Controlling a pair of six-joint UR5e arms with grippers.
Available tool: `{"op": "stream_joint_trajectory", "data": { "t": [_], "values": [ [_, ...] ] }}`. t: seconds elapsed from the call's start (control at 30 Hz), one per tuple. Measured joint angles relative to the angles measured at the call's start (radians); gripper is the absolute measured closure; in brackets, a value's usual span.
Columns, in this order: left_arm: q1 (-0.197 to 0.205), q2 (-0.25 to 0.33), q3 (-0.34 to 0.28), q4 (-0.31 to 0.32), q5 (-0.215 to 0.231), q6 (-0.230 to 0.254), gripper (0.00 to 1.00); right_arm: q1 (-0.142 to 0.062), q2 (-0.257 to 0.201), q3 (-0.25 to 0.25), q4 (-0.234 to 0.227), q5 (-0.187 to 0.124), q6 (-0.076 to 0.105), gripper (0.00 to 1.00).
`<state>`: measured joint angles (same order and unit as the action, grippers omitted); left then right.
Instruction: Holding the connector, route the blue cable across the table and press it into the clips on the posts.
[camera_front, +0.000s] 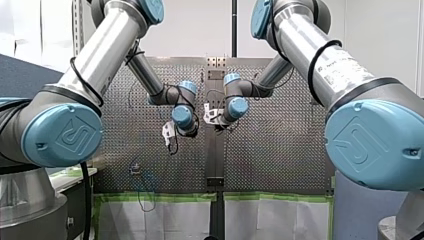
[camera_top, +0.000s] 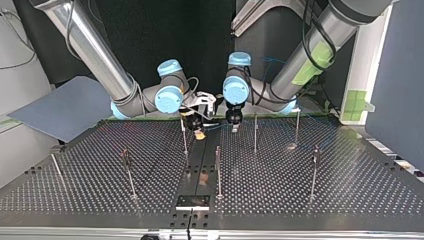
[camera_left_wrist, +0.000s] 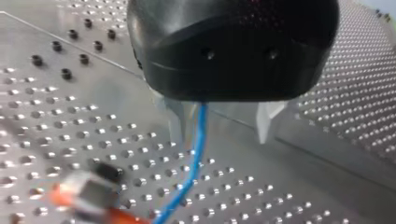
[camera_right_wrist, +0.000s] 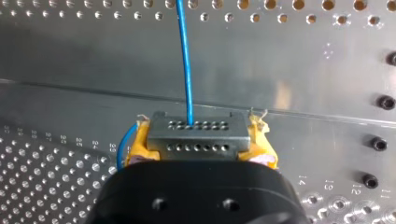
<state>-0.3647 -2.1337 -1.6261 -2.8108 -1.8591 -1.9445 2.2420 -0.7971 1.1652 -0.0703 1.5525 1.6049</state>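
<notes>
The work appears to be at its opening step: the connector is in hand, and the cable is not yet led to any post. In the top view the right gripper hangs low over the far middle of the table. Its yellow pads are closed firmly on the two ends of a small metal connector with two rows of holes. The blue cable leaves one of those holes and runs straight ahead over the table's bare centre strip. Just to the right in the top view hangs the left gripper, its two fingers standing well apart and clamping nothing. The cable passes down between them, close to one finger, so this gripper seems to serve as a loose guide. Thin posts stand about the table. One post is just left of the right gripper in the top view, and another is right of the left gripper. Their clips are too small to read, though none looks threaded. The next move likely calls for drawing the connector away to take up slack. The left gripper would then bring the cable level with a nearby clip and press it in, without bending the slender post.
</notes>
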Motion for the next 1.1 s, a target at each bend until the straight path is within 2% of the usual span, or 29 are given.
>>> {"op": "stream_joint_trajectory", "data": {
  "t": [0.03,0.07,0.1,0.17,0.2,0.5,0.73,0.9,1.1],
  "values": [
    [0.0,0.004,0.0,0.0,-0.007,0.0,0.53,0.0,0.0,0.0,0.0,0.0,0.0,1.0],
    [0.0,0.006,0.0,0.0,-0.013,0.0,0.64,0.0,0.0,0.0,0.0,0.0,0.0,1.0],
    [0.0,0.008,0.0,0.0,-0.017,0.0,0.79,0.0,0.0,0.0,0.0,0.0,-0.001,1.0],
    [-0.001,0.011,0.0,0.001,-0.026,-0.001,0.79,0.0,0.0,0.0,0.0,0.0,-0.001,1.0],
    [-0.001,0.012,0.0,0.001,-0.029,-0.001,1.0,0.0,0.0,0.0,0.0,0.0,-0.001,1.0],
    [-0.005,0.013,0.0,0.01,-0.034,-0.013,1.0,0.0,0.0,0.0,0.0,0.0,-0.003,1.0],
    [-0.01,0.017,-0.001,-0.019,-0.04,-0.014,1.0,0.0,-0.005,0.0,0.001,-0.001,-0.01,1.0],
    [-0.018,0.047,-0.007,-0.043,-0.068,-0.014,1.0,0.003,-0.039,0.0,0.003,-0.001,-0.009,1.0],
    [-0.027,0.102,-0.01,-0.054,-0.078,-0.012,1.0,0.001,-0.102,0.0,0.016,-0.001,0.005,1.0]
  ]
}}
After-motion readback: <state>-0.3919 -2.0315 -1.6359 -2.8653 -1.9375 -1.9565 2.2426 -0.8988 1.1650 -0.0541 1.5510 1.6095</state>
